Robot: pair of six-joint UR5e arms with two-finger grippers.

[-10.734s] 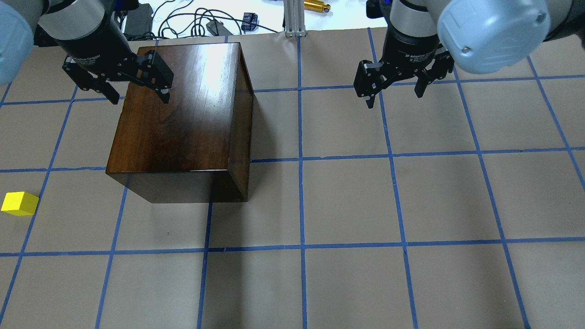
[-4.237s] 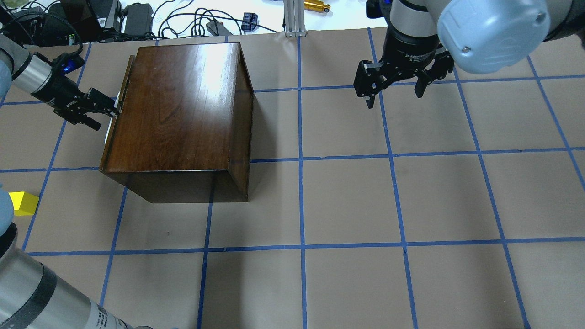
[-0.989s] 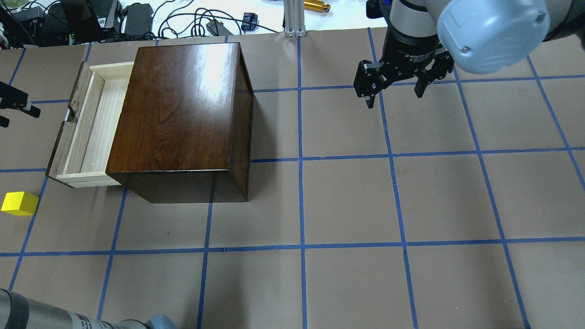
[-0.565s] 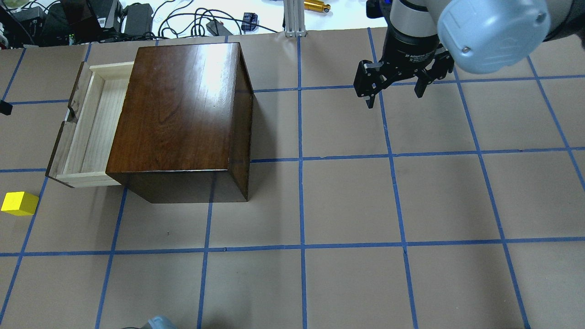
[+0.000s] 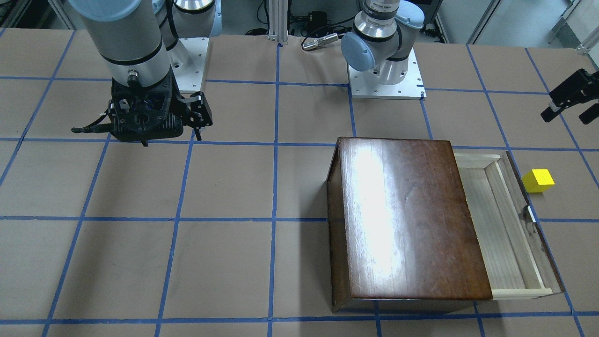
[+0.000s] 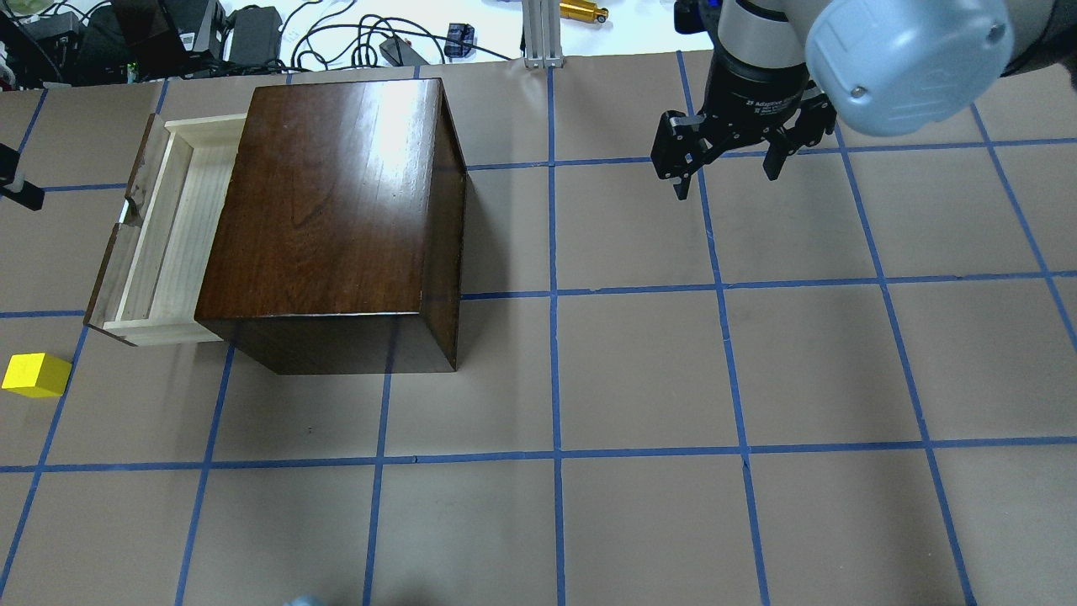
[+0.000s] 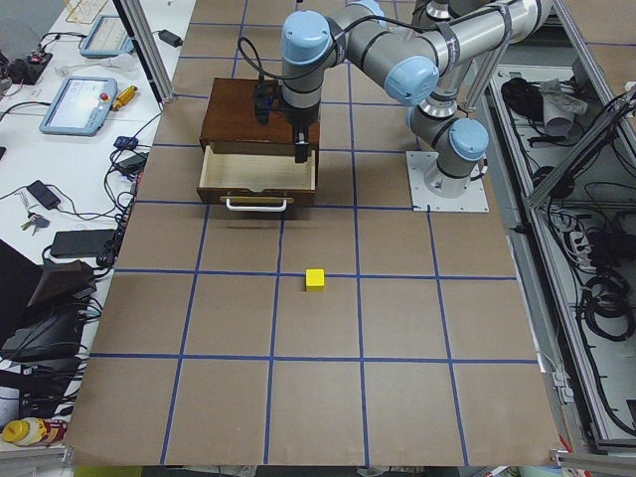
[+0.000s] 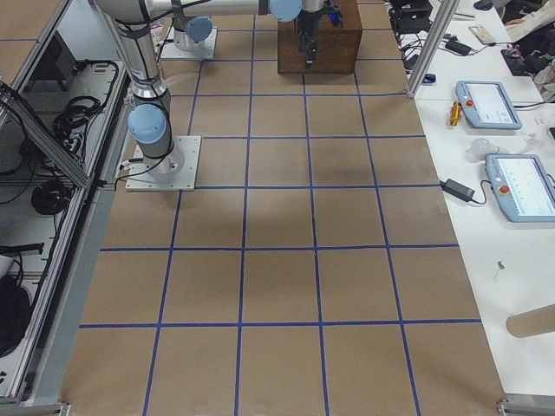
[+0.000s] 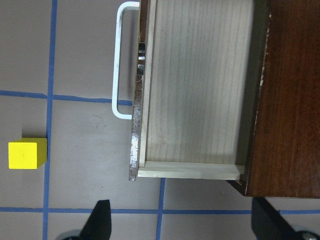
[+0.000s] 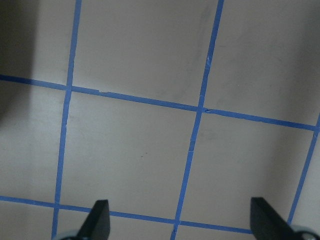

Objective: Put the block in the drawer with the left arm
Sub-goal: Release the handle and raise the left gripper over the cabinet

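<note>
The yellow block (image 6: pixel 35 375) lies on the table left of the box, clear of the drawer; it also shows in the front view (image 5: pixel 538 180) and the left wrist view (image 9: pixel 27 153). The drawer (image 6: pixel 164 236) is pulled out of the dark-brown box (image 6: pixel 336 219) and is empty (image 9: pixel 195 85). My left gripper (image 5: pixel 573 105) is open and empty, high above the table beside the drawer's front; only its tip shows at the overhead view's left edge (image 6: pixel 15 181). My right gripper (image 6: pixel 724 164) is open and empty, far from the box.
The drawer's white metal pull (image 9: pixel 120 60) sticks out toward the block's side. Cables and gear (image 6: pixel 252 34) lie beyond the table's far edge. Both arm bases (image 5: pixel 386 70) stand at the robot's side. Blue tape lines grid the brown table.
Since the earliest frames my left gripper has pulled the drawer open and let go. In the last second it stayed near the overhead view's left edge, and a bit of its arm still shows at the bottom edge. The block stayed put.
</note>
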